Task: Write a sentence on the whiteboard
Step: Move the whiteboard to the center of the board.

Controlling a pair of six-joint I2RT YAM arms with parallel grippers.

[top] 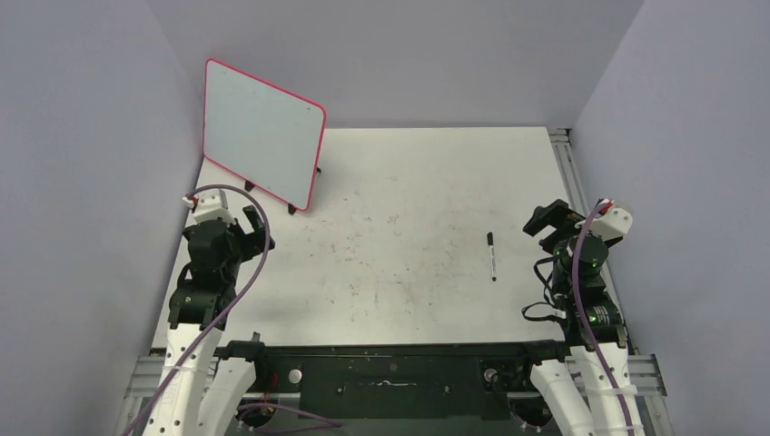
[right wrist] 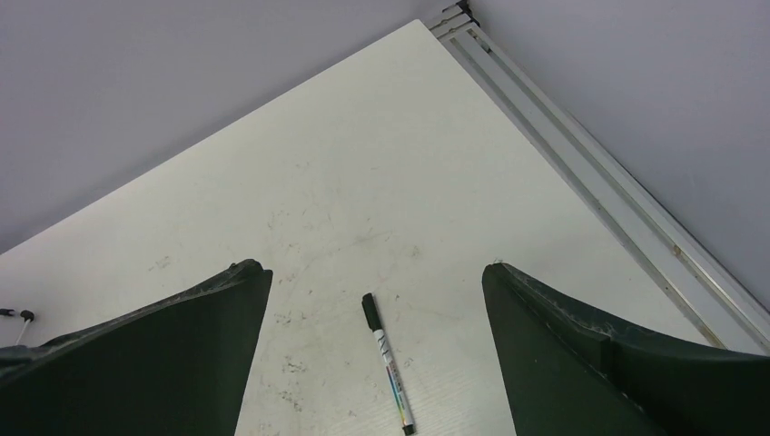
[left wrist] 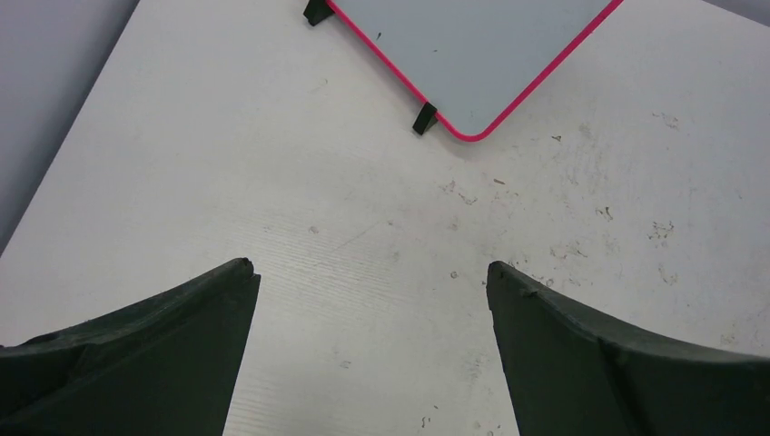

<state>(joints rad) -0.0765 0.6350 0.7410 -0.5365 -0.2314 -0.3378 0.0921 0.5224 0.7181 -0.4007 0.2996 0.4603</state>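
Walls [top: 399,54]: seen from above, plain grey; closing in three sides
Table [top: 409,182]: white, scuffed with faint grey marks; marker [top: 491,255] lying right of centre, dark cap at the far end
Whiteboard [top: 263,132]: propped at the far-left corner on black feet; pink-red rim; pale face
Left gripper [left wrist: 368,272]: in the left wrist view, fingers wide apart, holding nothing; above scuffed tabletop, whiteboard corner beyond
Right gripper [right wrist: 377,268]: in the right wrist view, fingers spread, empty; marker flat on the table below; metal rail [right wrist: 590,182] along the table edge

Black-white arms [top: 204,272]; purple cables [top: 257,207]; dark tapered tool fingers [left wrist: 163,354]
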